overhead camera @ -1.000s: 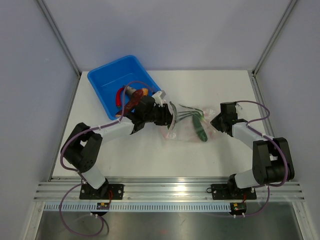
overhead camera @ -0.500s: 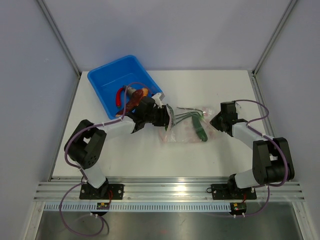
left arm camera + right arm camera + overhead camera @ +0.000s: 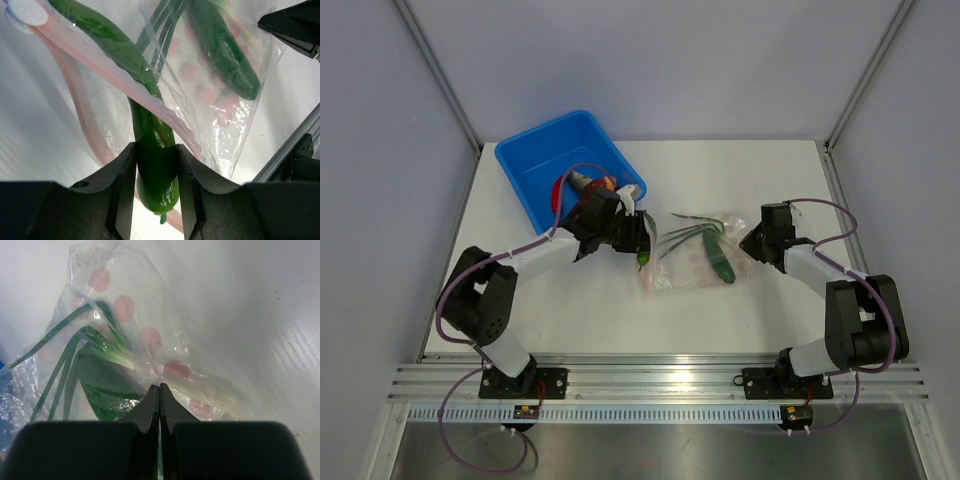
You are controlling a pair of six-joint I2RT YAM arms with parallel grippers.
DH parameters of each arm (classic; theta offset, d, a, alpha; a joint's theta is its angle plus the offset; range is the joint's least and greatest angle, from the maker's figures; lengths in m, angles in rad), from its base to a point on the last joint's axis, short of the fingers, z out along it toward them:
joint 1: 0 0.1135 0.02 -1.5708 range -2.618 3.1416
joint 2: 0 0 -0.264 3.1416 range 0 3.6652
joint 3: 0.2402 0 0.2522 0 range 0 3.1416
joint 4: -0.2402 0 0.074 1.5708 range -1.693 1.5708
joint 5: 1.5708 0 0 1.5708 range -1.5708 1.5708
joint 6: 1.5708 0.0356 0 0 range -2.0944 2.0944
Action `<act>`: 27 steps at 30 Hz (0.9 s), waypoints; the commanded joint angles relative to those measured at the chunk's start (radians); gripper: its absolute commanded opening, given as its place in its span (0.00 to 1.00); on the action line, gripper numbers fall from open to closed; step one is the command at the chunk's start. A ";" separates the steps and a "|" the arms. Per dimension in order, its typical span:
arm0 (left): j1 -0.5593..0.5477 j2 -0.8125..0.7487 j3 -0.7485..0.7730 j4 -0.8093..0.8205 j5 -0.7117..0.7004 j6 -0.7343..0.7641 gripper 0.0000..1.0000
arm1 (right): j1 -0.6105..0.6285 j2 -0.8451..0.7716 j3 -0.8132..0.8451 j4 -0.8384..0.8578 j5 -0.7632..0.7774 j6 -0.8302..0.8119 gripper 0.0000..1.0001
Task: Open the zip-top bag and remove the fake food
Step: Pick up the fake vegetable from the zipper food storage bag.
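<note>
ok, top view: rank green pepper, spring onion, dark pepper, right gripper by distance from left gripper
1. green pepper: in the left gripper.
2. spring onion: just right of it.
3. dark pepper: farther right, inside zip-top bag.
4. right gripper: rightmost, pinching the bag.

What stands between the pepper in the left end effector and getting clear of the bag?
Only the mouth of the zip-top bag: its pink zip strip crosses the green pepper, whose far half lies inside. The left end effector grips the near end.
</note>
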 commanded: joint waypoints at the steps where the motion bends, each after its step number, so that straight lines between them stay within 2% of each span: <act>1: 0.001 -0.106 -0.037 -0.005 0.024 0.013 0.27 | -0.006 -0.002 0.039 0.001 0.022 -0.012 0.00; 14: -0.015 -0.352 -0.293 0.010 0.047 -0.021 0.27 | -0.006 -0.005 0.039 -0.007 0.045 0.002 0.00; 16: -0.018 -0.384 -0.303 -0.005 0.073 -0.021 0.28 | -0.006 -0.002 0.042 -0.013 0.052 0.005 0.00; 19: -0.019 -0.425 -0.326 0.018 0.197 -0.024 0.28 | -0.006 -0.001 0.047 -0.024 0.057 0.008 0.00; 22: -0.022 -0.465 -0.340 -0.005 0.201 -0.025 0.29 | -0.006 -0.004 0.042 -0.019 0.063 0.010 0.00; 27: -0.027 -0.421 -0.363 0.007 0.293 0.004 0.29 | -0.006 -0.002 0.036 0.005 0.048 0.022 0.00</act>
